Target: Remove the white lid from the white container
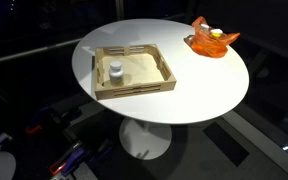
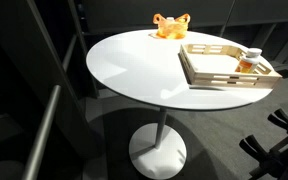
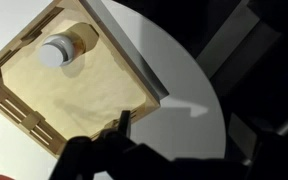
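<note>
The white container [image 1: 115, 73] is a small jar standing upright in a wooden tray [image 1: 134, 88] on a round white table. The white lid [image 1: 115, 66] sits on top of it. Both exterior views show the jar [image 2: 251, 63] and its lid [image 2: 252, 53] near a corner of the tray [image 2: 224, 82]. In the wrist view the lid [image 3: 54, 52] and the jar's side [image 3: 77, 42] show at the upper left. My gripper [image 3: 184, 138] is high above the table beside the tray's rim [image 3: 124, 50], far from the jar. It is open and empty. It is out of both exterior views.
An orange plastic bag [image 1: 212, 42] holding something yellowish stands near the table's edge, away from the tray; it also shows in an exterior view [image 2: 170, 27]. The table [image 2: 134, 65] stands on a single pedestal. Dark floor and dark furniture surround it.
</note>
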Controlling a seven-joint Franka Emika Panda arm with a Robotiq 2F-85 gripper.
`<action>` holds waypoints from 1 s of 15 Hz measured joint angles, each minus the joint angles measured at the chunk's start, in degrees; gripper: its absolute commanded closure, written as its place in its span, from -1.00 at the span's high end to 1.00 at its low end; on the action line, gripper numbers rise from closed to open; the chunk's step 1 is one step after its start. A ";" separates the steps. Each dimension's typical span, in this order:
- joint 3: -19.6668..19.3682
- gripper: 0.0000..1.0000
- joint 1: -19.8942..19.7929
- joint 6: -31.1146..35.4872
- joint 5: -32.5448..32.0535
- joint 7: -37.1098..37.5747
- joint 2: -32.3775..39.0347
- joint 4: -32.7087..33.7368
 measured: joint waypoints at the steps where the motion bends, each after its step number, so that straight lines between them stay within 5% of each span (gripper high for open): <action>1: 0.00 1.00 0.00 0.00 0.00 0.00 0.00 0.06; 15: 0.01 1.00 -2.14 -0.26 -1.59 1.95 1.77 2.62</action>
